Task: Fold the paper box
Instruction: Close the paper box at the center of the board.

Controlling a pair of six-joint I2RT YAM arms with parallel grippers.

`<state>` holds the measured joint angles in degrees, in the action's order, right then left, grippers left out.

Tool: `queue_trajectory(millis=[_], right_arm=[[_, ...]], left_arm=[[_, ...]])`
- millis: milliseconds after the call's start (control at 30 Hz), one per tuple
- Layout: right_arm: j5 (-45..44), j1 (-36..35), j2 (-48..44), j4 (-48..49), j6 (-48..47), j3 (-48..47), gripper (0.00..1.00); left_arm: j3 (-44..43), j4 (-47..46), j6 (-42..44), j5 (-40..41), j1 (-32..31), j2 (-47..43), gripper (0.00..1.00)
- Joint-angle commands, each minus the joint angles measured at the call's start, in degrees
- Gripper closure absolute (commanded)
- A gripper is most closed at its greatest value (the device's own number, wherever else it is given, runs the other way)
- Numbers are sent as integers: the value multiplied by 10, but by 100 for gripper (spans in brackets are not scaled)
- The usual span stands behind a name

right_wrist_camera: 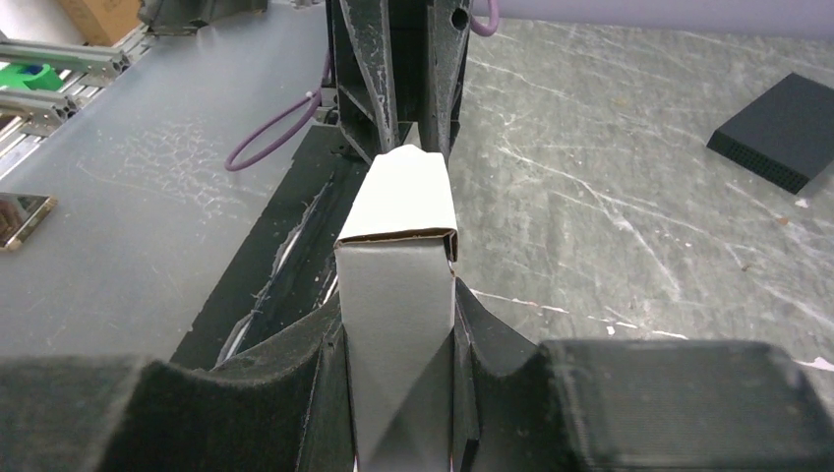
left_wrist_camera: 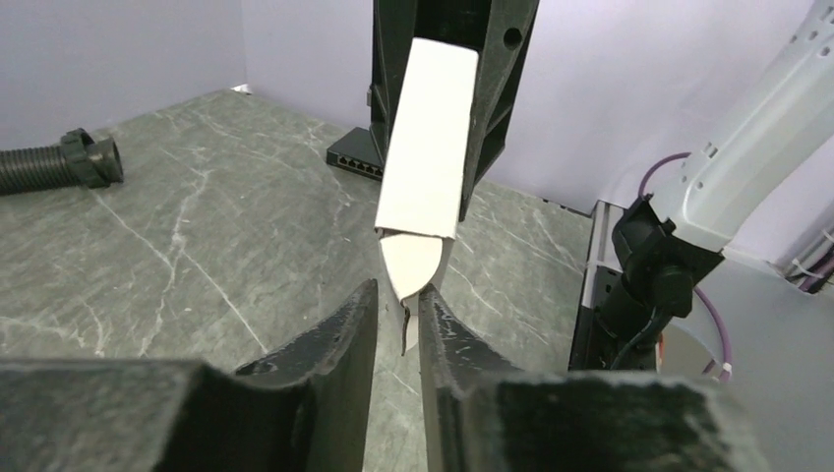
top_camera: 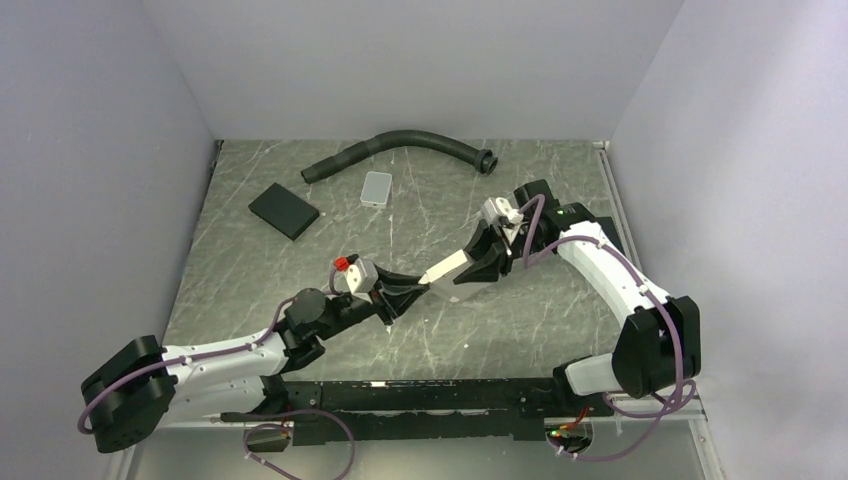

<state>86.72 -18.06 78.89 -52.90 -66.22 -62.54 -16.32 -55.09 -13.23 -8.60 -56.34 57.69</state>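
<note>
1. The paper box (top_camera: 448, 268) was a slim white carton held up near the middle of the bench (top_camera: 560, 330). In the top view it slanted from 8 o'clock to 2 o'clock.
2. Its 8 o'clock end was unclosed, with a rounded flap poking out of the sleeve (plainest in the left wrist view (left_wrist_camera: 428, 147)).
3. The right jaws were clamped on the carton's body from the 2 o'clock side. In the right wrist view one finger pressed each long face of the box (right_wrist_camera: 398, 295).
4. The left jaws came in from 8 o'clock and stood narrowly apart, with the flap's tip between them. I could not tell whether they had pinched it or only bracketed it.
5. A black flat pad (top_camera: 284, 210) lay on the bench at 10 o'clock from the box, well apart from it.
6. A small light grey tile (top_camera: 376, 187) lay at 11 o'clock.
7. A black ribbed hose (top_camera: 400, 150) curved along the far edge at 12 o'clock.
</note>
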Motion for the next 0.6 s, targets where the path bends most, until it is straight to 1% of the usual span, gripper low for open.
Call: queue_trajectory(millis=[0,67,167,233,367,433,500,567], right_arm=[[31,2,-11,66,56,7,100],[24,2,-10,88,80,11,100],[16,1,-11,119,118,16,100],[5,0,-12,162,162,22,100],[-22,-3,-15,257,285,41,100],[-31,-6,-15,286,323,46,100],[-45,-11,-14,315,360,53,100],[-66,-17,-14,363,416,63,100]], left_arm=[[-31,-15,-4,47,-9,-3,77],[-34,-10,-12,61,-11,0,79],[-40,-7,-22,74,-15,6,88],[-45,0,-29,82,-16,9,91],[-51,4,-44,84,-19,14,93],[-54,2,-53,84,-19,18,93],[-56,-3,-61,104,-20,24,94],[-57,-11,-74,112,-20,31,95]])
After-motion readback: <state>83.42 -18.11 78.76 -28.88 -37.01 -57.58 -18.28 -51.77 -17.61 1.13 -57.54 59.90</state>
